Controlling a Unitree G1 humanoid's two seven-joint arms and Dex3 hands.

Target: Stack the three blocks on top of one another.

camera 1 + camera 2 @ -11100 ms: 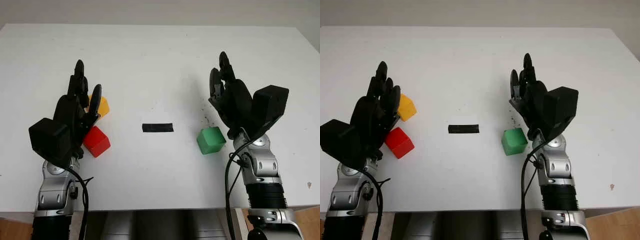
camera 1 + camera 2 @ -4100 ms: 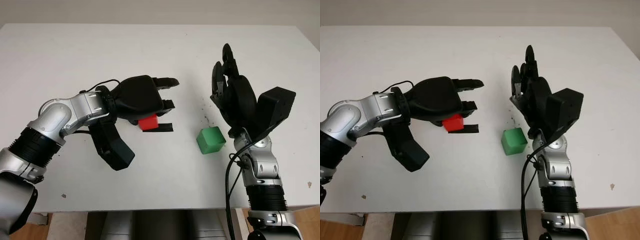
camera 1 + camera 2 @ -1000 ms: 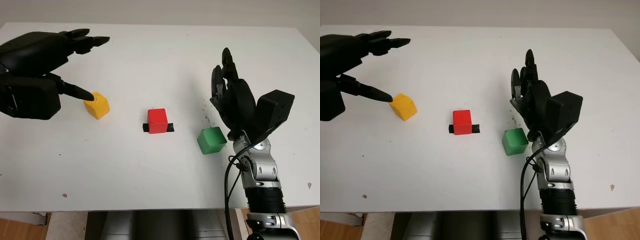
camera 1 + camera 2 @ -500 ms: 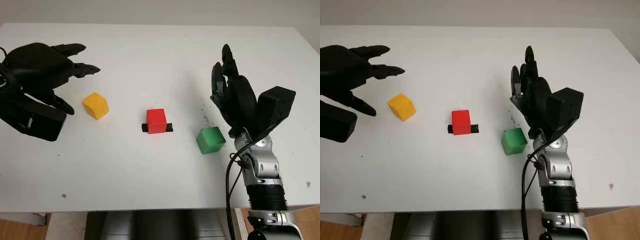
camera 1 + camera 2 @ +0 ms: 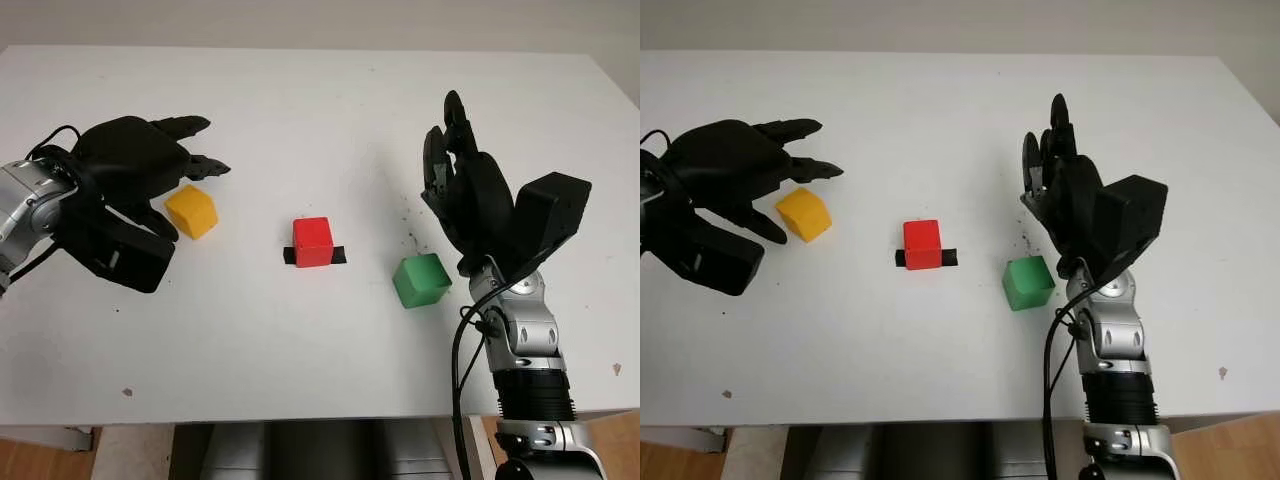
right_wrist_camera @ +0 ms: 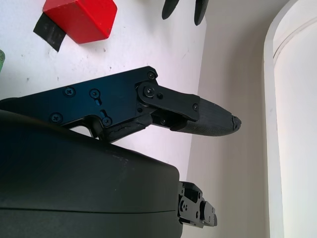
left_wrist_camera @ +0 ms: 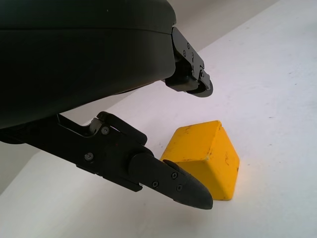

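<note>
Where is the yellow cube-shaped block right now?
The yellow cube-shaped block sits on the white table, left of the red block, beside the open left hand.

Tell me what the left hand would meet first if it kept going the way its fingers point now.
Probably the yellow block. The left hand is open just beside it, fingers bracketing it without touching, as the left wrist view suggests. Further along that line sits the red block on the black tape mark, though height above the table is unclear.

A white bench [image 5: 300, 120] is seen. On it are set a yellow block [image 5: 192, 211] and a green block [image 5: 421, 280]. A red block [image 5: 313, 241] is placed on black tape [image 5: 338, 256].
</note>
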